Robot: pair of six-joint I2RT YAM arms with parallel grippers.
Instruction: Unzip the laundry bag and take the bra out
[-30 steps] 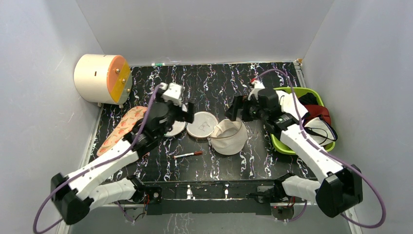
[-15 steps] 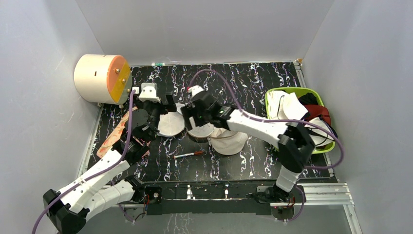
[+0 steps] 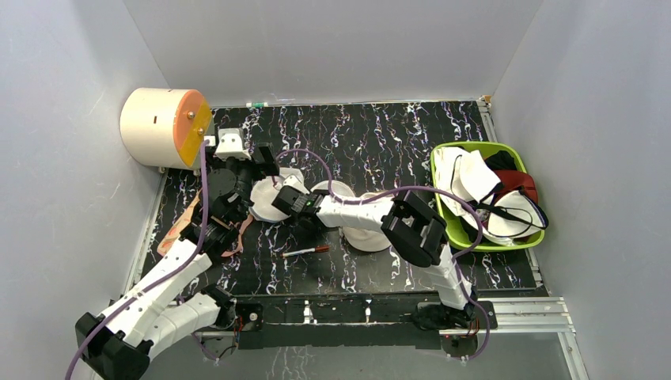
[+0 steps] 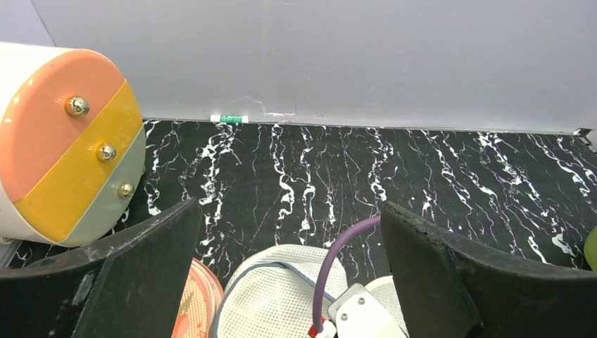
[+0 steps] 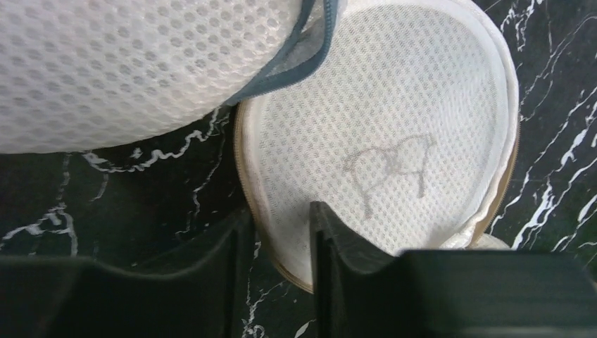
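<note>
Pouches come to two on the black, white-veined bench (image 3: 380,134). The round cream-beige mesh laundry bag (image 5: 380,141) lies near the middle with its faint glasses-like mark facing up; from above, much of it is covered by the right arm. The round grey-white mesh pouch with the dark rim (image 5: 141,63) sits against its left side, overlapping the edge.

The right claw (image 5: 280,215) sits at the bag's rim, its two fingers a little apart with the rim in the gap; I cannot tell whether they touch it. The left claw (image 4: 290,208) is spread wide and holds nothing, above the grey-white pouch.

One more cream rounded form (image 3: 368,236) shows just right of the bag, half under the right arm; I cannot tell whether it belongs to the bag.

The white bra with padded cups and thin black straps (image 3: 475,174) lies in the one lime-green plastic basket (image 3: 467,145) at the right edge, tangled with something red and black, so its cups are hard to count.

One peach-pink patterned bra (image 3: 172,236) lies at the left, mostly hidden by the left arm. One red-tipped white pen (image 3: 305,252) lies nearer the arm bases. One cream drum with an orange, yellow and grey face (image 4: 56,141) carries three metal knobs.
</note>
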